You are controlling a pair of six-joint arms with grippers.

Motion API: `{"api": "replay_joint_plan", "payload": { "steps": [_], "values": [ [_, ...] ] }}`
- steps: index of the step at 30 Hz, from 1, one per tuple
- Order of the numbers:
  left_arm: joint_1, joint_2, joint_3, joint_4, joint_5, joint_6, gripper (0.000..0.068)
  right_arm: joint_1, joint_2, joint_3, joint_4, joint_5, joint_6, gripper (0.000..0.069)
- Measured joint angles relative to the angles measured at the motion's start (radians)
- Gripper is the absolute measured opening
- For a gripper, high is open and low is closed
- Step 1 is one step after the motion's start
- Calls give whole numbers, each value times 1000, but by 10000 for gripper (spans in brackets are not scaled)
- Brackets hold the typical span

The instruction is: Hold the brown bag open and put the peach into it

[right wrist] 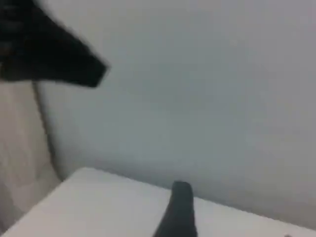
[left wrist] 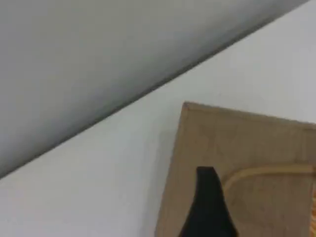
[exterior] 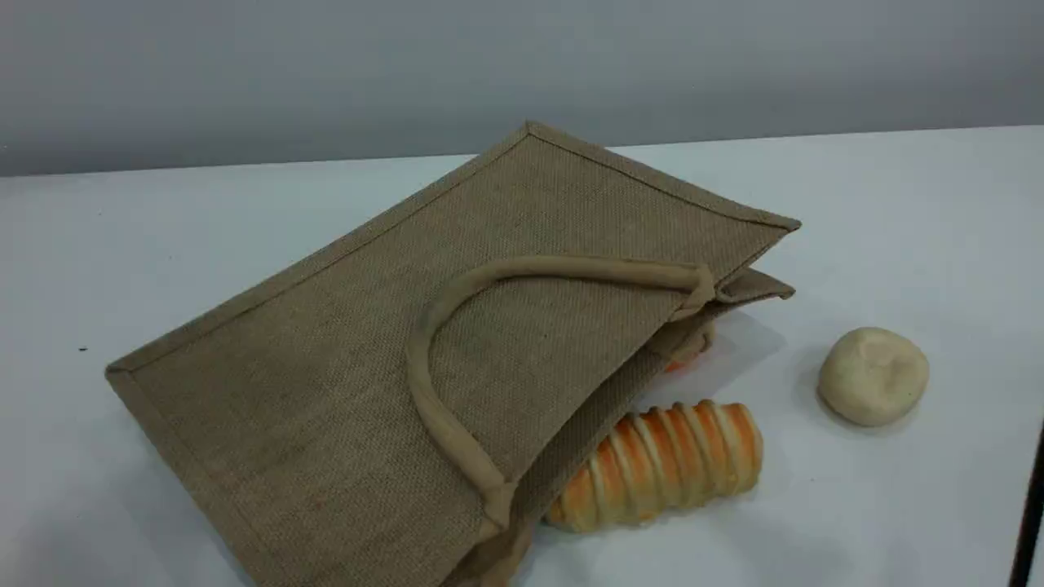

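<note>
While the brown bag (exterior: 391, 342) lies flat on the white table (exterior: 897, 204), filling the left and middle of the scene, its mouth faces right. One beige handle (exterior: 457, 310) loops across its upper face. Just beside the mouth, on the near side, lies a striped orange and cream bread roll (exterior: 661, 465), touching the bag's edge. Well to the right sits a cream-white lumpy ball (exterior: 873, 375). A small orange-pink sliver (exterior: 679, 364) shows at the mouth under the lower handle; we cannot tell whether it is the peach.

We see the grippers only through the wrist cameras. The left gripper (left wrist: 207, 212) shows one dark fingertip, which hangs over the bag's cloth just beside the curve of the handle, with one corner of the bag beyond it. Its jaws stand wide apart and hold nothing. The right gripper (right wrist: 178, 212) also shows one dark fingertip, set against a bare white table edge and the grey wall, so we cannot place it relative to the bag. Its jaws are spread fully and grip nothing.
</note>
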Motion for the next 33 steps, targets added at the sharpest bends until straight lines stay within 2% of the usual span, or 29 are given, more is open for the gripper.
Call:
{"api": "replay_joint_plan", "payload": {
  "steps": [6, 12, 24, 29, 33],
  "values": [
    [0, -107, 84, 39, -1, -82, 469, 1, 1, 0, -2, 8, 0, 573],
    [0, -299, 258, 103, -1, -153, 469, 1, 1, 0, -2, -6, 0, 573],
    [0, -872, 787, 108, 2, -154, 469, 1, 1, 1, -3, -11, 0, 573],
    [0, -1091, 994, 109, -1, -229, 469, 1, 1, 1, -4, -12, 0, 573],
    [0, -1229, 1138, 138, -37, -255, 469, 1, 1, 1, -4, -12, 0, 573]
  ]
}}
